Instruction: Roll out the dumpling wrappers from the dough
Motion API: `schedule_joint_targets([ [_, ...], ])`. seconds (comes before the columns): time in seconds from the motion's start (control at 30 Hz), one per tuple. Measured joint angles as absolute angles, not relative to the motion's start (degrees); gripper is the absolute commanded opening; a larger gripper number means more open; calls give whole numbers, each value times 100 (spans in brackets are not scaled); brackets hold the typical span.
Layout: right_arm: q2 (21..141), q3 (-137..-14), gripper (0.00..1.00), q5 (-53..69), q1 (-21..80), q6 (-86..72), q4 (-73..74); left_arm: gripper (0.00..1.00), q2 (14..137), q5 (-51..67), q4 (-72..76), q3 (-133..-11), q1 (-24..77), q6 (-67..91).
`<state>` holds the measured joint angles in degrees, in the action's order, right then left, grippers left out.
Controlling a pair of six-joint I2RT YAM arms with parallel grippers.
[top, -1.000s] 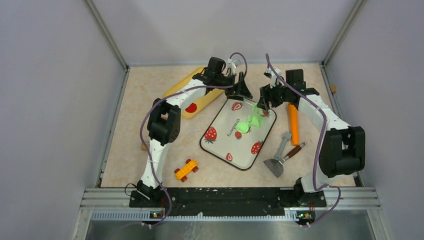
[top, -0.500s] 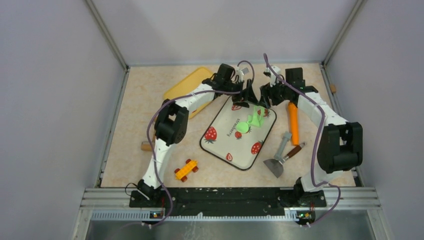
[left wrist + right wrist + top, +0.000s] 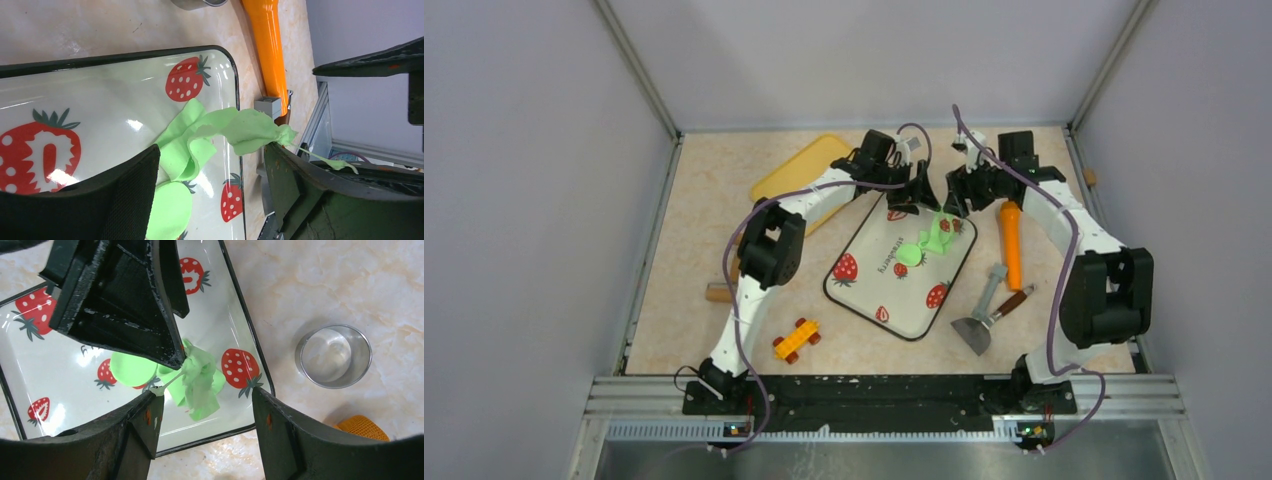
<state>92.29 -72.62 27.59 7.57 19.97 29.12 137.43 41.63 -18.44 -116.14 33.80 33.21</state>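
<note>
The strawberry tray [image 3: 864, 290] holds a flat oval dumpling wrapper [image 3: 911, 254] and a ragged scrap of green dough [image 3: 937, 232]. My left gripper [image 3: 921, 192] stands open over the tray's far end. In the left wrist view the dough [image 3: 210, 135] sticks to one fingertip [image 3: 280, 150] and drapes down beside the wrapper [image 3: 170, 210]. My right gripper [image 3: 954, 197] is open just to the right. In its wrist view the dough [image 3: 200, 382] hangs below the left gripper's finger [image 3: 125, 305], and a thin green strand runs to my right gripper's own fingertip [image 3: 156, 396].
A yellow board [image 3: 799, 178] lies left of the tray, partly under the left arm. An orange toy microphone [image 3: 1011, 245], a grey tool [image 3: 992, 287] and a scraper [image 3: 979, 328] lie to the right. A metal ring cutter [image 3: 333, 356] sits past the tray's corner. A toy car [image 3: 795, 340] lies near front.
My left arm came down over the tray's far end, meeting the dough. The right gripper stayed almost still, and the dough now sits lower.
</note>
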Motion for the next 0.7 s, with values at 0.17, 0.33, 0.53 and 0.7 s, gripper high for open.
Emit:
schedule_joint_targets([
  [0.17, 9085, -7376, 66, 2902, 674, 2008, 3046, 79, 13743, 4128, -1870, -11616, 3380, 3245],
  [0.33, 9030, -7518, 66, 2985, 576, 1951, 3070, 80, 13743, 4156, -1887, -11616, 3380, 3218],
  [0.53, 8936, -7498, 66, 2995, 506, 1837, 3015, 79, 13743, 4268, -1887, -11758, 3380, 3107],
  [0.7, 8836, -7422, 66, 2993, 447, 1721, 2926, 77, 13714, 4261, -2032, -11810, 3334, 2801],
])
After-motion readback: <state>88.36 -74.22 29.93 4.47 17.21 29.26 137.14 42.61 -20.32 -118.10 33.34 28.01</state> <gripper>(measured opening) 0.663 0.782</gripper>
